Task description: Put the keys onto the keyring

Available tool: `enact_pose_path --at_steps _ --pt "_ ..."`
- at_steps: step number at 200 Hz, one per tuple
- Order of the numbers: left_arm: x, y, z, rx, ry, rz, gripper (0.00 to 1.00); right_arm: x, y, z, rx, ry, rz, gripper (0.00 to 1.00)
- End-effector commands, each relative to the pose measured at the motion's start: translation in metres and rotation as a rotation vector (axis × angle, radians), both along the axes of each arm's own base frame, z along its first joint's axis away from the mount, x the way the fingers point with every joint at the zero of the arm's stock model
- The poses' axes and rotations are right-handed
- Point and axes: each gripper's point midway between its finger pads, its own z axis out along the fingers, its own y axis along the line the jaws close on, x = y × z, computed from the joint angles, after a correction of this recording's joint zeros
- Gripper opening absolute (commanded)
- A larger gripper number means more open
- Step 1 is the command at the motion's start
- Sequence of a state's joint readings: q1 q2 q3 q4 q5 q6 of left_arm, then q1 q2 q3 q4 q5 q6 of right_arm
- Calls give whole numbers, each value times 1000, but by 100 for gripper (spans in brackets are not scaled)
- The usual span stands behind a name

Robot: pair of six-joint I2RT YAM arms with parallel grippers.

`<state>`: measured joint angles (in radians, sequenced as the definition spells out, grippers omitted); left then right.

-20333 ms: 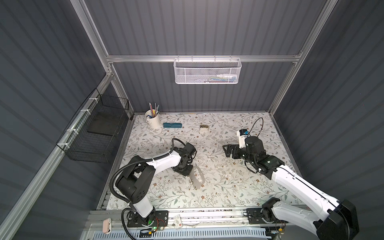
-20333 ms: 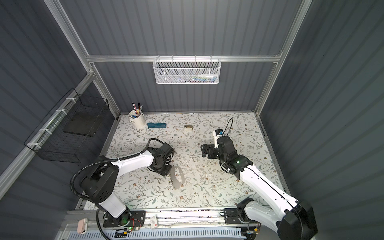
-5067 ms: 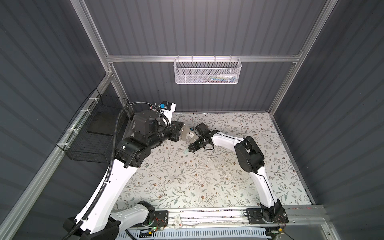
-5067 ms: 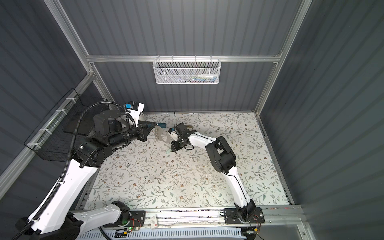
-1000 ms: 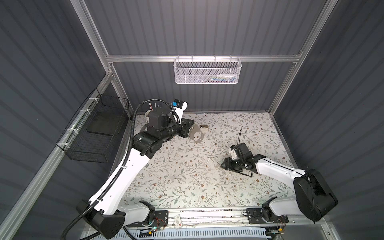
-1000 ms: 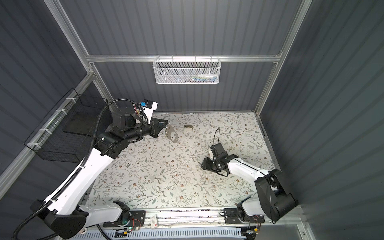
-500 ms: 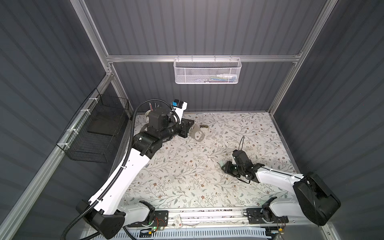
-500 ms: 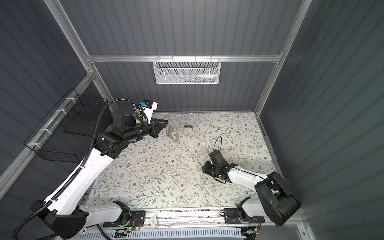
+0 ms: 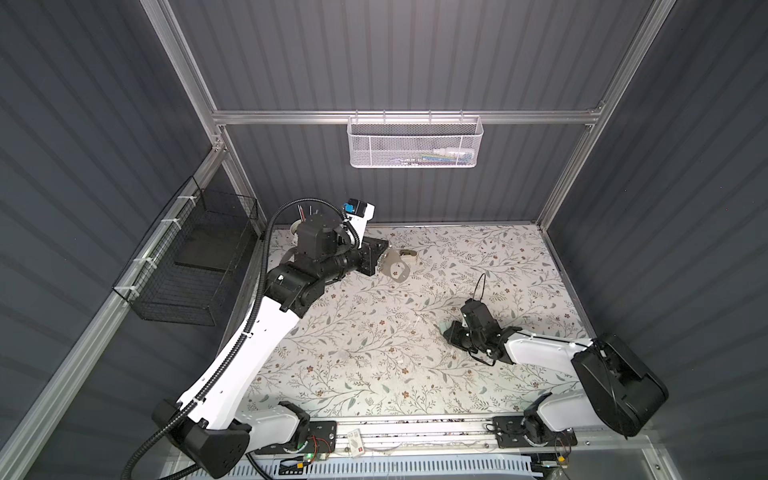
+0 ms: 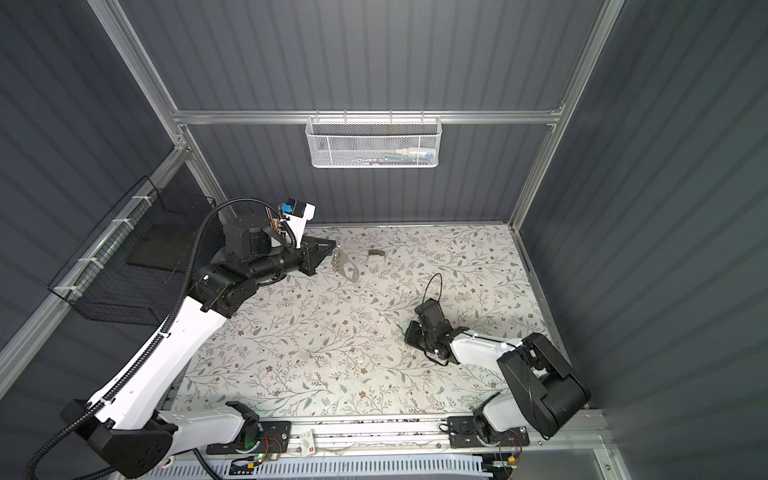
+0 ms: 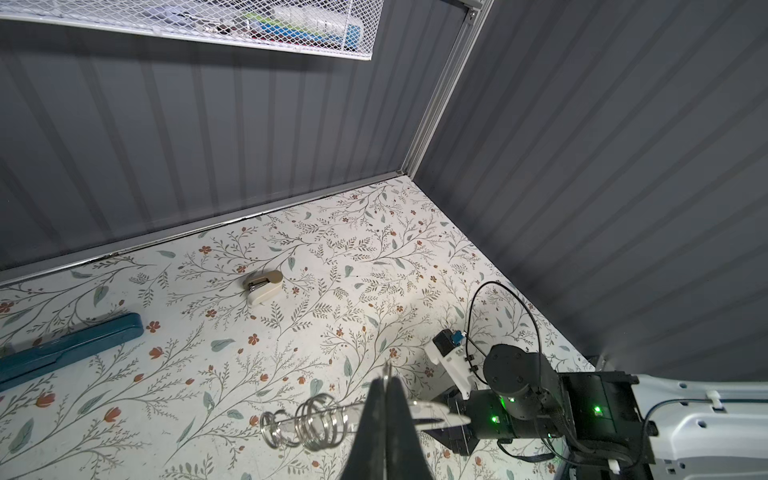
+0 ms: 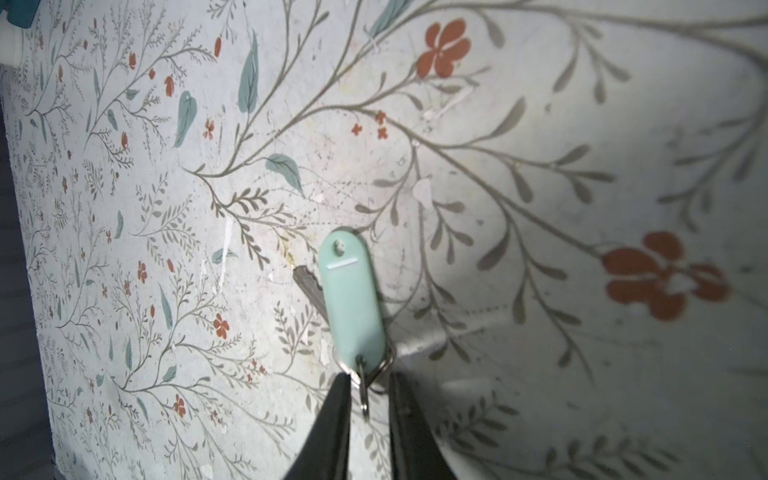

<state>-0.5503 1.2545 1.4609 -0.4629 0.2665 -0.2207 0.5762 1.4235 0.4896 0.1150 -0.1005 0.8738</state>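
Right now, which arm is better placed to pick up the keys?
Right: the right gripper straddles the ring end of the keys on the table, while the left gripper is shut on the keyring, raised.

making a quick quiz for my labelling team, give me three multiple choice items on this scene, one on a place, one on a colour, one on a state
1. Where are the keys?
A lifted high in the air
B on the table at the tips of the right gripper
C out of sight in every view

2. What colour is the long case on the table?
A red
B teal
C yellow

3. How is the left gripper?
A open wide
B out of view
C shut on the keyring, held in the air

Answers: 1 B, the right wrist view shows the mint tag lying on the floral surface. 2 B, plain in the left wrist view. 3 C, its fingers pinch the thin keyring.
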Motion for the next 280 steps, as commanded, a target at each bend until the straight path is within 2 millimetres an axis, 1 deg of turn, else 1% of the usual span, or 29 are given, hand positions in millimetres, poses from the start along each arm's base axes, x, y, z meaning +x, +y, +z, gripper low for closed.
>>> enact_pose_path --at_steps 1,55,69,81,92,105,130,161,188,198,236,253,264,270,280 --pt "-5 1 9 -16 -17 -8 0 -1 -5 -4 -18 -12 -27 19" --pt "-3 1 8 -13 -17 -7 0 -6 -7 -7 -46 -25 -27 18" --pt "-3 0 8 -13 -16 -9 0 -5 -7 -7 -53 -27 -22 15" --pt "-3 0 8 -14 -17 -9 0 -4 -5 -6 -55 -32 -17 10" --pt "-4 1 9 -13 -17 -7 0 -3 -5 -6 -61 -38 -12 8" --pt "-4 1 9 -11 -18 -6 0 -2 -5 -3 -70 -45 0 0" --pt "-4 2 8 -7 -18 -3 0 -2 -3 5 -104 -35 53 0" --pt "-5 3 6 -2 -19 -1 0 -13 -3 6 -169 69 157 0" --pt "-5 4 5 1 -21 1 0 -25 -4 6 -185 202 256 0" --pt "-5 4 5 1 -23 2 0 -34 -9 4 -199 278 302 0" --pt "-6 5 3 1 -26 3 0 -51 -14 9 -226 464 462 0" --pt "-7 6 1 5 -28 6 0 -56 -18 13 -248 498 510 0" --pt "-7 7 1 7 -31 7 0 -60 -21 15 -262 526 539 2" --pt "-8 8 2 8 -33 9 0 -66 -17 18 -232 557 565 3" --pt "-8 8 3 6 -40 9 0 -72 -20 17 -248 610 587 2"
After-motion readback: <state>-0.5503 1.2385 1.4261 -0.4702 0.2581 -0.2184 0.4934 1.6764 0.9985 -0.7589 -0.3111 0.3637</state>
